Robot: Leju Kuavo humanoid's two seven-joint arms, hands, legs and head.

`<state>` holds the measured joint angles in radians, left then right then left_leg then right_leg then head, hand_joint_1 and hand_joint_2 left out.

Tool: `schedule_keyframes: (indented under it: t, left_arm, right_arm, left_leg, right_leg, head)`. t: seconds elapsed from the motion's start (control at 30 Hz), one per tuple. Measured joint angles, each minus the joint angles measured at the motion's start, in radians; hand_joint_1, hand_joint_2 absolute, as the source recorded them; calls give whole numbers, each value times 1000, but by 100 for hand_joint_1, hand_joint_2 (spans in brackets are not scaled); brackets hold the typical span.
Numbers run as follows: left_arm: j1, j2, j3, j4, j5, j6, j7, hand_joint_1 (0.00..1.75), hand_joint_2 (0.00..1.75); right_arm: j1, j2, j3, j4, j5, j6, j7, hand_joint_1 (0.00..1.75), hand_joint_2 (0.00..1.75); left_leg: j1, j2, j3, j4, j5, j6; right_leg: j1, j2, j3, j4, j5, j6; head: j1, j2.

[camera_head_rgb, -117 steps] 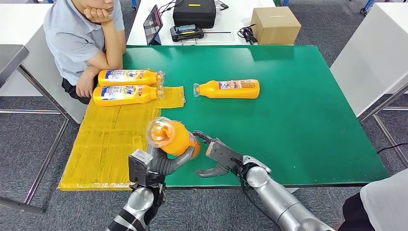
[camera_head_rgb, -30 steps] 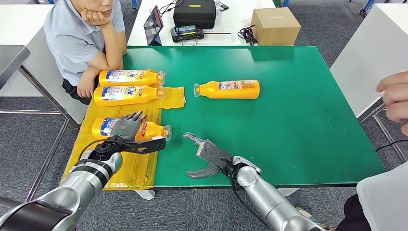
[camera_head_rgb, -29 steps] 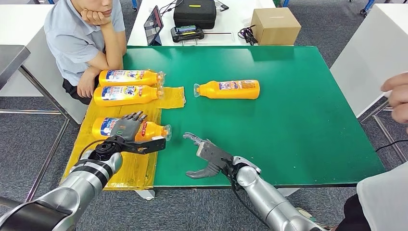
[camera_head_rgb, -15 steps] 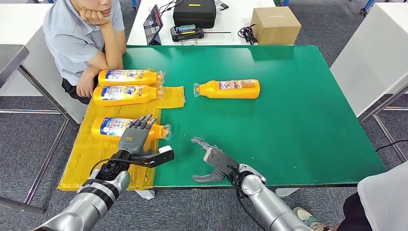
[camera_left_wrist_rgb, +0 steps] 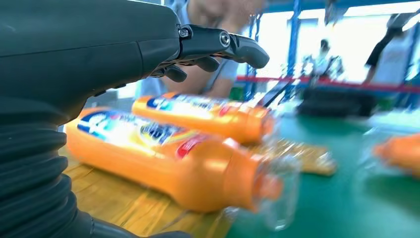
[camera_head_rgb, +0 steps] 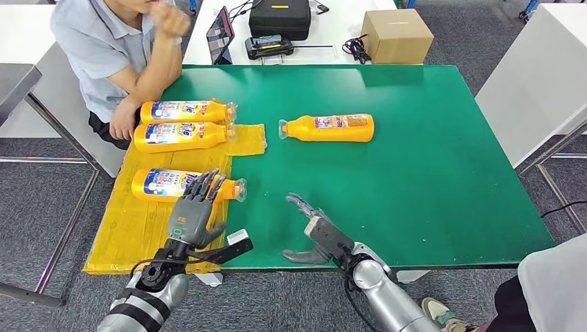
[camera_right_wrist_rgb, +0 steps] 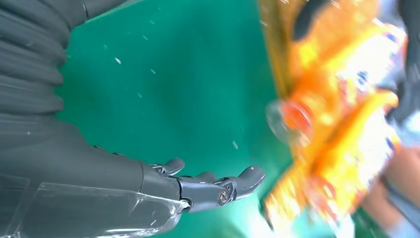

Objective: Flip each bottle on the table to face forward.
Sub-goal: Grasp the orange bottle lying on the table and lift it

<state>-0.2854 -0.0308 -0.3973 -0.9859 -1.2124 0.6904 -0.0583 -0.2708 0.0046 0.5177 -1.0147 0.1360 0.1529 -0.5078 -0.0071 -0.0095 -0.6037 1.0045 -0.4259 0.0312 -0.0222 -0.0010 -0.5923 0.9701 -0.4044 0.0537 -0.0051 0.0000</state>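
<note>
Three orange bottles lie on the yellow mat (camera_head_rgb: 138,228) with blue labels up: the far one (camera_head_rgb: 183,111), the middle one (camera_head_rgb: 181,136), and the nearest one (camera_head_rgb: 163,185) (camera_left_wrist_rgb: 168,163). A fourth orange bottle (camera_head_rgb: 331,128) lies alone on the green table (camera_head_rgb: 415,173), cap to the left. My left hand (camera_head_rgb: 192,214) hovers open just in front of the nearest bottle, fingers spread, holding nothing. My right hand (camera_head_rgb: 315,235) (camera_right_wrist_rgb: 208,186) is open over the green near the front edge, empty.
A person (camera_head_rgb: 111,48) sits at the table's far left corner, one hand by the far bottle. A cardboard box (camera_head_rgb: 396,36), a black bag (camera_head_rgb: 279,17) and a tablet (camera_head_rgb: 220,31) stand on the white table behind. Another person's knee (camera_head_rgb: 554,290) shows at the right.
My left hand laid the bottle on the mat, let go and drew back toward the front edge. My right hand stayed about where it was. The seated person lifted the head off the hand.
</note>
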Motion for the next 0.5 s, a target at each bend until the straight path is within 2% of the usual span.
schedule_keyframes:
  t: [0.07, 0.2, 0.37, 0.5]
  left_arm:
    - [56, -7, 18, -88, 10, 10, -64, 0, 175]
    - [175, -50, 70, -261, 120, 13, -232, 0, 175]
    - [262, -95, 96, -395, 225, 13, -307, 0, 175]
    - [312, -118, 102, -469, 250, 12, -331, 0, 175]
  right_arm:
    - [36, 9, -32, -61, 3, -60, -7, 0, 0]
    - [114, 21, -101, -202, 111, -236, -8, 0, 0]
    - [178, 21, -161, -322, 340, -440, 14, 0, 0]
    - [210, 20, -200, -373, 437, -509, 40, 0, 175]
  left_leg:
    - [0, 0, 0, 0, -1, 0]
    - [0, 0, -2, 0, -2, -1]
    - [0, 0, -1, 0, -2, 0]
    - [0, 0, -1, 0, -2, 0]
  right_leg:
    - [0, 0, -1, 0, 0, 0]
    - [0, 0, -2, -1, -1, 0]
    - [0, 0, -2, -1, -1, 0]
    - [0, 0, -1, -1, 0, 0]
  head:
    - [0, 0]
    - [0, 0]
    - [0, 0]
    - [0, 0]
